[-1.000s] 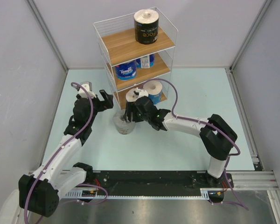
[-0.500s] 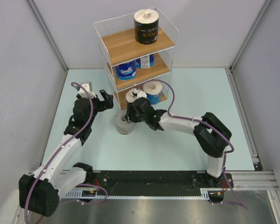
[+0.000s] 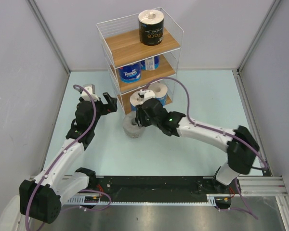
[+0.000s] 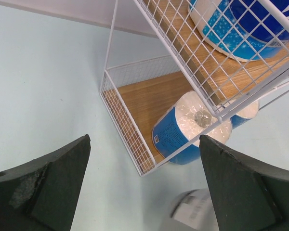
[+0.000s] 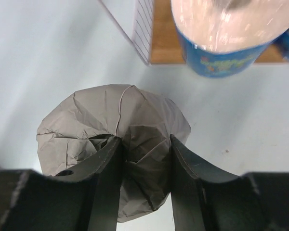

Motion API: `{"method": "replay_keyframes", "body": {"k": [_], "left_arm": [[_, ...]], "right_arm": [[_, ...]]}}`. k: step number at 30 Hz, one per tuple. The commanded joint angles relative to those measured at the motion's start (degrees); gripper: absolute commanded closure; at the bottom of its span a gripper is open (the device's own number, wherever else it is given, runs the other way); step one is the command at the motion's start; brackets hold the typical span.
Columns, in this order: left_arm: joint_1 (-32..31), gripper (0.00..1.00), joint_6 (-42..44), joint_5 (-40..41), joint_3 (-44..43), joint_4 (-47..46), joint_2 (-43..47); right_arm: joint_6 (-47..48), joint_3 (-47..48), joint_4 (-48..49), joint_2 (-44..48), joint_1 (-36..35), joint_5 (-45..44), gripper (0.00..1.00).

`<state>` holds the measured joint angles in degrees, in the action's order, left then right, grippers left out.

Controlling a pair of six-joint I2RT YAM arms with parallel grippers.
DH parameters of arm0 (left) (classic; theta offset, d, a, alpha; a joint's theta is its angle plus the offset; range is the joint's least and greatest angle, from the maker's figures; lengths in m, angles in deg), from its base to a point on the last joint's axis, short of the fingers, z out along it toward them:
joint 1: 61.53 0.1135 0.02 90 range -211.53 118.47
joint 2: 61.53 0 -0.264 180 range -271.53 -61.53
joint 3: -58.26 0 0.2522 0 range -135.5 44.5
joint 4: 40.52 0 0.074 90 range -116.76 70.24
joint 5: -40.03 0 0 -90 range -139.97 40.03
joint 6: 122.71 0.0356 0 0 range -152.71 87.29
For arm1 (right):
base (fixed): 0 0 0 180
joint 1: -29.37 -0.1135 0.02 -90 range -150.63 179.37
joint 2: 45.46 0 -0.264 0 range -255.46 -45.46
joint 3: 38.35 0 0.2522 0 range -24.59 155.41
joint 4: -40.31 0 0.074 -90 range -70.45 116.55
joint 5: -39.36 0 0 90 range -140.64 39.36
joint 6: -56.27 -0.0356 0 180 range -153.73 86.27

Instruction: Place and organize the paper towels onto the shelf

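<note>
Nearest thing first: the right gripper [image 5: 142, 163] is hanging right over the grey roll [image 5: 115, 120], which is held up off the table [image 3: 192, 96] just in front of the shelf [image 3: 116, 45]. Its fingers [image 5: 106, 168] are clenching the side wall of the roll, one finger in the core hole. So it's gripping the body of the roll through its wrapper.

The left gripper [image 3: 108, 102] is hovering a bit to the side, fingers spread wide and holding nothing.

What I'm worrying about: that pinch is only on the roll's wall. On the lift the wall could tear or slide out and the roll drops. It could also dangle and swing into the wire edge, which is sitting just beside it. The bottom tier's front is already holding a blue roll [image 4: 183, 130] with a second one next to it, so a sloppy entry could be bumping those.

On views: only the right wrist cam is showing the pinch, because from above the gripper is covering it. The left wrist cam is showing bare board in the bottom tier beside the blue roll. Farther up, the top cam is catching the blue pair [image 3: 130, 72] on the middle tier and the black roll [image 3: 151, 27] on the top board.
</note>
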<state>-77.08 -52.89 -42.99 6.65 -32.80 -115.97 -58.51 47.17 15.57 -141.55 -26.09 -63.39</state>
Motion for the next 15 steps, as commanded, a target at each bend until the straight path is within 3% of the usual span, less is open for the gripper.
{"method": "replay_keyframes", "body": {"k": [1,6,15], "left_arm": [[0.5,0.00,-1.3,-1.1,-1.7,-2.1,0.0],[0.5,0.00,-1.1,-1.2,-2.0,-1.8,-0.1],[0.5,0.00,-1.1,-0.7,-2.1,-1.4,0.4]], "right_arm": [[6.8,2.0,1.1,13.3,0.6,-0.5,0.56],[11.4,8.5,-1.5,18.2,3.6,4.7,0.55],[20.6,30.1,-2.2,15.5,3.5,-2.9,0.55]]}}
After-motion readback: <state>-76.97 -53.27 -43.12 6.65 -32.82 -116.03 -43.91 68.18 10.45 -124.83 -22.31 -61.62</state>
